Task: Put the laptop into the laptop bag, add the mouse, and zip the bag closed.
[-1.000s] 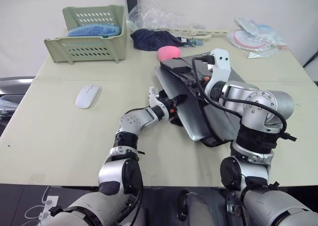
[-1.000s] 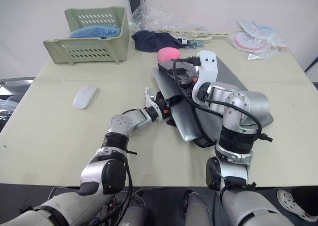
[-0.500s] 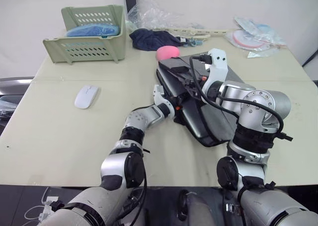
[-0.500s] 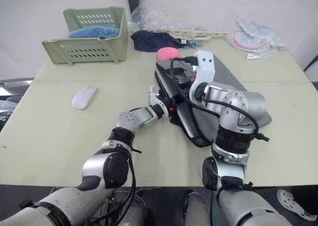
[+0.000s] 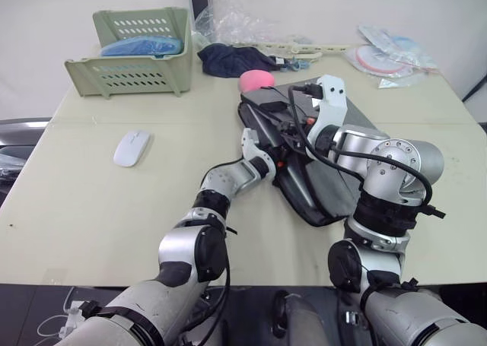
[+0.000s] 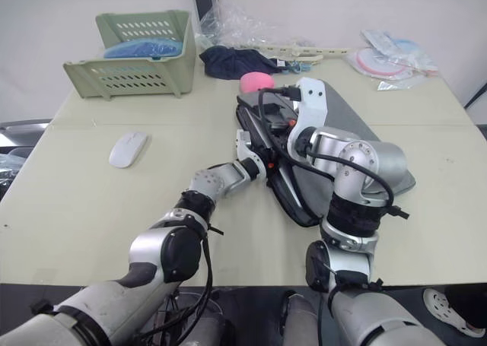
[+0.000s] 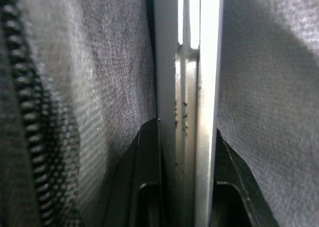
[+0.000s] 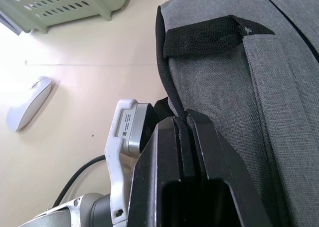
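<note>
1. The laptop [image 7: 189,102] sits inside the laptop bag [image 5: 335,175], its silver edge standing between the grey fabric walls in my left wrist view.
2. My left jaws [image 7: 184,187] are clamped on the laptop's edge, at the bag's open side.
3. My right jaws [image 8: 183,132] are pinched together on the bag's black-trimmed rim, just below a strap handle [image 8: 209,35].
4. The bag lies on the table [image 5: 99,209], right of centre, unzipped.
5. The mouse [image 5: 131,147] rests on the table well to the left of the bag.
6. A green basket [image 5: 137,53], a dark cloth bundle [image 5: 232,58] and a pink lump [image 5: 257,80] sit along the far side.
</note>
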Action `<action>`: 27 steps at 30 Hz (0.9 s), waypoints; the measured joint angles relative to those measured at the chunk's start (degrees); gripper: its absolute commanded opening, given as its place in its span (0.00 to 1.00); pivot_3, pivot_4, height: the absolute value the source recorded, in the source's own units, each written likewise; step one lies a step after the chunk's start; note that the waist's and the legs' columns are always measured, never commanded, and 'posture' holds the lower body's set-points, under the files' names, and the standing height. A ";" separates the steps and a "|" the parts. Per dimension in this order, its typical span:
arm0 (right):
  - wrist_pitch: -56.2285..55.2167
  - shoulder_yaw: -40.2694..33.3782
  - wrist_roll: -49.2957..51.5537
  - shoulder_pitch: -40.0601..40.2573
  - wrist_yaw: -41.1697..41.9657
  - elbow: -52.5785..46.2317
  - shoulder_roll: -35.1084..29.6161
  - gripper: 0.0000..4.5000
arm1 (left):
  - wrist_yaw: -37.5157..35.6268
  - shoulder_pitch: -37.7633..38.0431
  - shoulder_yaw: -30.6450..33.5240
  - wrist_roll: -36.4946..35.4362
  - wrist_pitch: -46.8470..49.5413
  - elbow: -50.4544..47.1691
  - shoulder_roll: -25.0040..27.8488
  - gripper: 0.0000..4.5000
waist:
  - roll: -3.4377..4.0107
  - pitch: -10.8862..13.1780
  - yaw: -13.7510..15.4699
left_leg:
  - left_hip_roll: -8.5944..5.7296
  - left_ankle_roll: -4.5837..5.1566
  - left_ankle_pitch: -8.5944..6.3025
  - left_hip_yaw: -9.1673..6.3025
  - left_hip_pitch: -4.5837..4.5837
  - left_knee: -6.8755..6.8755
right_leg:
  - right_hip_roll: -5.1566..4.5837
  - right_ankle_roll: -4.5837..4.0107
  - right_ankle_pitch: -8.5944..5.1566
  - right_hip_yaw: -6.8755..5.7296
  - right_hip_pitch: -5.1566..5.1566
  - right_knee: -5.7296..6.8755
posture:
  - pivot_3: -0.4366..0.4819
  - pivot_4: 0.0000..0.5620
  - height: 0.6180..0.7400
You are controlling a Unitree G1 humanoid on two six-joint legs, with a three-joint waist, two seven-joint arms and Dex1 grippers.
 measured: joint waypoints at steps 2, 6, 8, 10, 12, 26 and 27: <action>0.08 -0.01 0.00 0.00 -0.06 0.00 0.07 0.00 | -0.49 -0.02 0.37 -0.05 0.18 0.08 -0.32 0.61 | 0.00 0.00 -0.29 | 0.00 0.00 0.00 0.00 0.01 0.00 | 0.00 0.00 0.00 0.00 0.00 0.00 | 0.48 0.27 1.00; 0.01 -0.19 0.00 -0.27 -0.07 -0.39 0.09 0.00 | -1.20 -0.20 0.97 -0.33 0.88 0.11 -0.43 0.97 | 0.01 0.01 -0.58 | 0.04 0.00 0.00 0.03 0.04 -0.02 | 0.02 0.00 0.00 0.00 -0.01 0.01 | 0.48 0.27 1.00; -0.08 -0.29 0.00 -1.23 -0.07 -1.31 0.05 0.00 | -1.89 -0.45 0.76 -0.28 1.25 -0.22 -0.43 0.99 | 0.01 0.00 -0.56 | 0.04 0.00 0.00 0.04 0.06 0.00 | 0.02 0.00 0.00 0.02 0.00 0.01 | 0.48 0.27 1.00; -0.04 -0.34 0.00 -1.12 -0.07 -1.46 0.05 0.00 | -2.12 -0.47 0.23 0.31 1.69 -0.51 -0.42 0.99 | 0.01 0.01 -0.56 | 0.04 0.00 0.00 0.05 0.05 0.00 | 0.02 0.01 0.00 0.02 0.00 0.01 | 0.48 0.27 1.00; -0.02 -0.34 0.00 -0.92 -0.07 -1.45 0.05 0.00 | -2.15 -0.47 0.01 0.72 2.11 -0.72 -0.41 0.99 | 0.02 0.01 -0.56 | 0.04 0.00 0.00 0.05 0.05 -0.02 | 0.02 0.01 0.00 0.01 -0.01 0.01 | 0.48 0.27 1.00; -1.05 0.51 0.45 -0.55 -0.04 -0.98 -0.02 0.00 | -1.99 4.06 -2.77 1.96 11.18 -11.01 1.56 0.99 | 0.02 0.01 -1.93 | 0.07 0.00 0.00 0.05 0.07 -0.04 | 0.04 0.01 0.00 0.01 -0.02 0.01 | 0.48 0.27 1.00; -1.17 0.56 0.55 -0.54 -0.04 -0.83 -0.03 0.00 | -1.84 4.38 -2.78 1.94 11.52 -11.68 1.56 0.99 | 0.02 0.01 -1.92 | 0.07 0.00 0.00 0.05 0.06 -0.04 | 0.04 0.01 0.00 0.01 -0.02 0.01 | 0.48 0.27 1.00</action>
